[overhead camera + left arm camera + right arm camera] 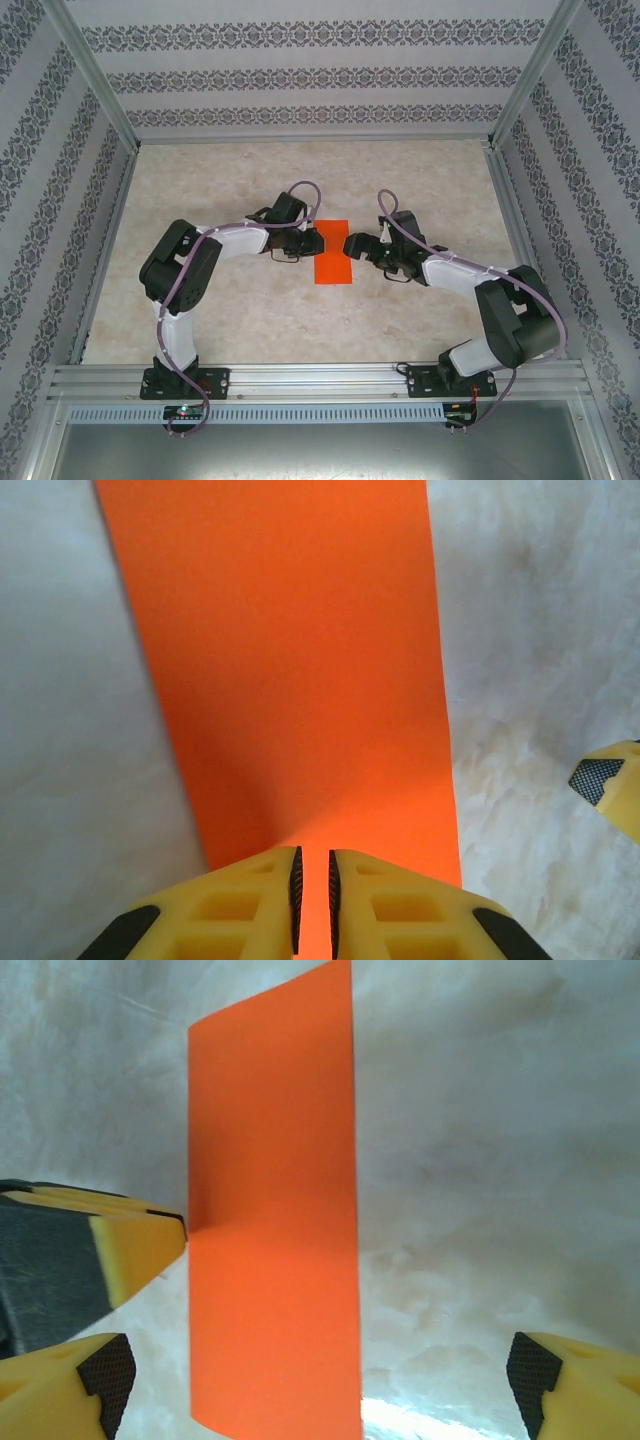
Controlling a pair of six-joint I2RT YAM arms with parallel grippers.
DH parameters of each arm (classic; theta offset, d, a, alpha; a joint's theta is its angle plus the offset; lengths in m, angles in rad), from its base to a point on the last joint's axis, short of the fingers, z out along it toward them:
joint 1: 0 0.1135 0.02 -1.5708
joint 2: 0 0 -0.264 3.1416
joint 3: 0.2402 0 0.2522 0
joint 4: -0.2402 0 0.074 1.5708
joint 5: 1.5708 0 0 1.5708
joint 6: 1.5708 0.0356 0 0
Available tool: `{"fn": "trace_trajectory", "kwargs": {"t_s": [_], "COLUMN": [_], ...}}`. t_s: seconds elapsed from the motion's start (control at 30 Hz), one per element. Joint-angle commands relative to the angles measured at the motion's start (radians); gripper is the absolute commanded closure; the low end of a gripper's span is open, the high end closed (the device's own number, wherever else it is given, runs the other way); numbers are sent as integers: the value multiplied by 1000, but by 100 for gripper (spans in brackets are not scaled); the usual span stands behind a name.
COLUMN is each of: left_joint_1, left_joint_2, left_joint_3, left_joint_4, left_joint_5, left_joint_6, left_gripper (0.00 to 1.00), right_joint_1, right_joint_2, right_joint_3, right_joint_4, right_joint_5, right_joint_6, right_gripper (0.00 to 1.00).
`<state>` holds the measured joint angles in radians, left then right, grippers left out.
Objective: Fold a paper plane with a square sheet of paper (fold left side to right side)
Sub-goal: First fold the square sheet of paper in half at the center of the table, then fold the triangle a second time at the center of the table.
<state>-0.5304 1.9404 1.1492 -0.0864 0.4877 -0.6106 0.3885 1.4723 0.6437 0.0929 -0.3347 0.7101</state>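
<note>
The square sheet of paper (331,250) lies flat on the table, folded into a narrow bright orange rectangle (272,1220). My left gripper (307,244) is at the strip's left edge. Its yellow fingers (250,900) are drawn together to a thin slit, with the tips down on the paper (290,660) and nothing pinched between them. My right gripper (352,246) hovers at the strip's right edge with its jaws spread wide. One fingertip (100,1385) is left of the paper and the other fingertip (545,1385) is far to its right, holding nothing.
The marble-patterned tabletop (230,320) surrounds the paper. Patterned walls and aluminium frame posts (100,85) enclose it on three sides. One of the right gripper's fingers (608,782) shows at the edge of the left wrist view.
</note>
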Motion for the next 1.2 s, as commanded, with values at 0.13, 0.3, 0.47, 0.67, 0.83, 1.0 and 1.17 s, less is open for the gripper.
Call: {"fn": "trace_trajectory", "kwargs": {"t_s": [0.13, 0.3, 0.47, 0.67, 0.83, 1.0, 1.17], "left_joint_1": [-22, -37, -51, -57, -60, -60, -62], "left_joint_2": [8, 11, 7, -8, -8, -12, -9], "left_joint_3": [-7, -11, -11, -17, -23, -32, -31], "left_joint_4": [-14, -44, -77, -104, -105, -105, -98], "left_joint_5": [-47, -82, -123, -159, -156, -160, -154], "left_joint_6": [-2, 8, 25, 43, 43, 42, 39], "left_gripper": [81, 81, 82, 82, 82, 83, 83], "right_joint_1": [-4, -5, -4, -5, 0, 4, 4], "right_joint_2": [9, 6, 29, 51, 100, 131, 189], "right_joint_3": [19, 54, 117, 154, 191, 193, 204], "right_joint_4": [-2, -82, -178, -232, -276, -293, -314], "right_joint_5": [-20, -30, -69, -82, -128, -146, -208], "right_joint_6": [7, -20, -56, -46, -35, -10, 39], "right_gripper": [2, 6, 20, 27, 38, 44, 46]}}
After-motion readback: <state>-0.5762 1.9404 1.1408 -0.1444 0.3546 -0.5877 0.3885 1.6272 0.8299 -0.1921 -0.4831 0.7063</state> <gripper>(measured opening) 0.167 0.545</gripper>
